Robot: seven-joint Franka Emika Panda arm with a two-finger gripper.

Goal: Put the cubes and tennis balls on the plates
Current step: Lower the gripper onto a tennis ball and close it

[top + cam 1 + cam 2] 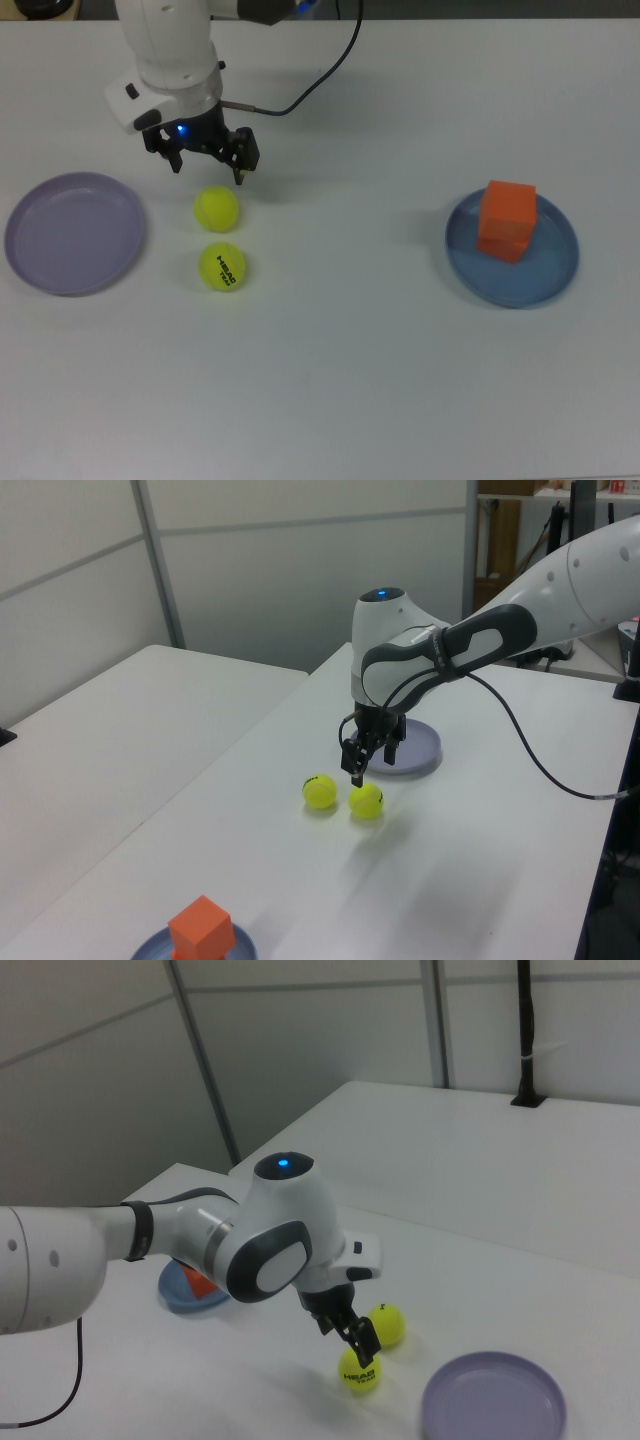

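Note:
My gripper (208,172) is open and empty, hovering just above and behind the plain tennis ball (217,209) (366,800). The second tennis ball (222,266), with black HEAD lettering, lies right beside it on the table. In the top view's left sits the empty lilac plate (75,232) (494,1399). The blue plate (545,270) is at the top view's right and carries two orange cubes (507,220) stacked one on the other. In the right view the gripper (355,1338) hangs over the nearer ball.
A black cable (310,85) runs from the arm's wrist toward the table's far edge. The white table (350,380) stretches between the balls and the blue plate. Wall panels and a second table show behind in the left view.

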